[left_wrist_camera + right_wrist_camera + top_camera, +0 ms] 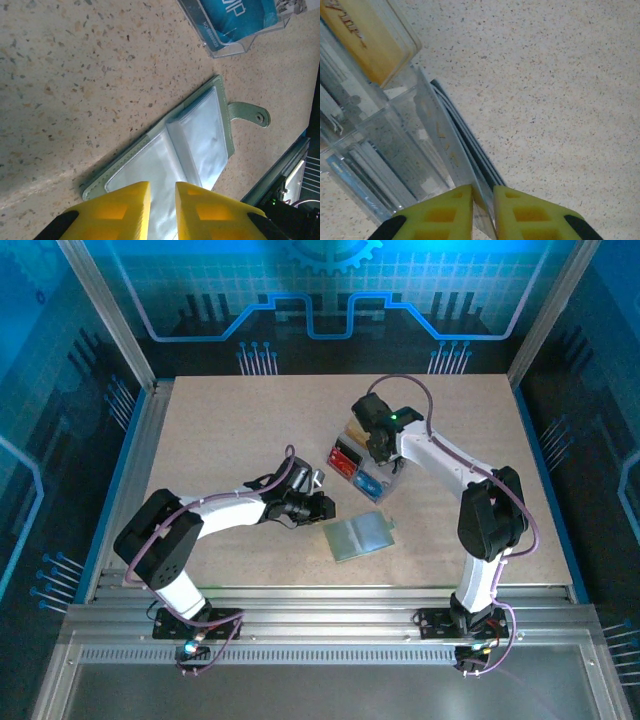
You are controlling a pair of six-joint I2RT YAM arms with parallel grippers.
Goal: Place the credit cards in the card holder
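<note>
Top external is showing a speckled beige table (230,430) ringed by blue-lit panels, with the green wallet (360,536) lying open near its middle and a clear tray (362,468) of cards (349,454) just beyond. Left wrist is revealing clear sleeves and a snap tab (250,112); the left gripper (162,210), nearly shut, is hovering empty. Right wrist is catching the right gripper (482,210) closing on a pale card (450,150) at the tray's edge.

Card holder (360,536) lies open mid-table, clear tray (366,469) of credit cards (347,461) near, at its 12 o'clock.
</note>
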